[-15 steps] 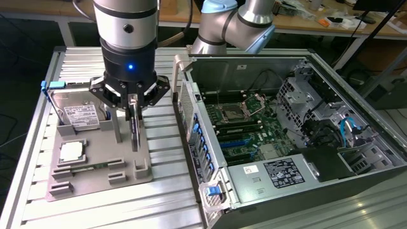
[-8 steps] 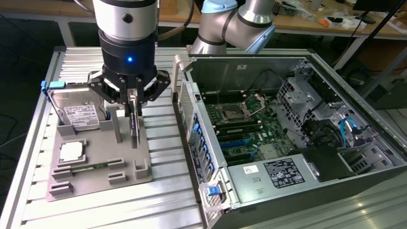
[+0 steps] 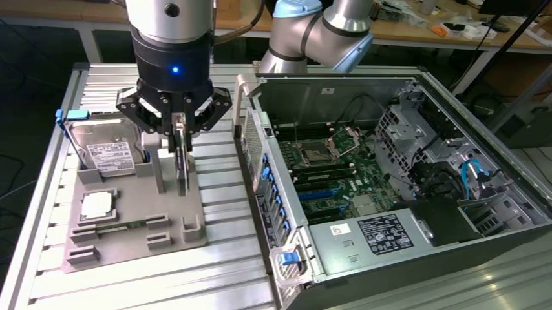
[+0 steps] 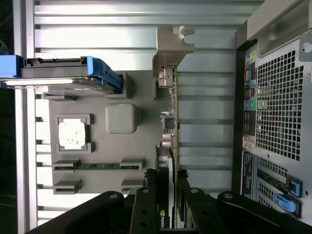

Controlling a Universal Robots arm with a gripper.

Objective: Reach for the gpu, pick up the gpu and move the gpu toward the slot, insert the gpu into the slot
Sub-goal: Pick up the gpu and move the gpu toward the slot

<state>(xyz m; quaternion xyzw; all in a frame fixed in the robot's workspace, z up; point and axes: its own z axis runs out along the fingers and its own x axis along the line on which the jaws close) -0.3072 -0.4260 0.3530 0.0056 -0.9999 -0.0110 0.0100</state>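
– Starting from the front of the exterior view, what lies nearest?

– A grey fixture (image 3: 129, 248) on the slatted table. A small green memory stick (image 3: 116, 226) and a square chip (image 3: 97, 205) sit in its pockets.

– And the gpu?

– Just behind those. The gpu (image 3: 183, 171) hangs on edge above the fixture, lower edge clear of the grey surface. Its silver bracket (image 4: 173, 46) is at the end away from the fingers.

– How does the gripper stand?

– The gripper (image 3: 180, 143) hangs straight over the card. Its jaws are drawn narrow, one finger against each face of the card's upper part, so it has hold of the gpu.

– Farther back?

– A hard drive (image 3: 108, 152) with blue rails stands upright at the fixture's rear. Toward the exterior view's right is the open computer case (image 3: 518, 174). The blue slot (image 3: 321, 192) lies on its green motherboard (image 3: 366, 171), well apart from the gpu.
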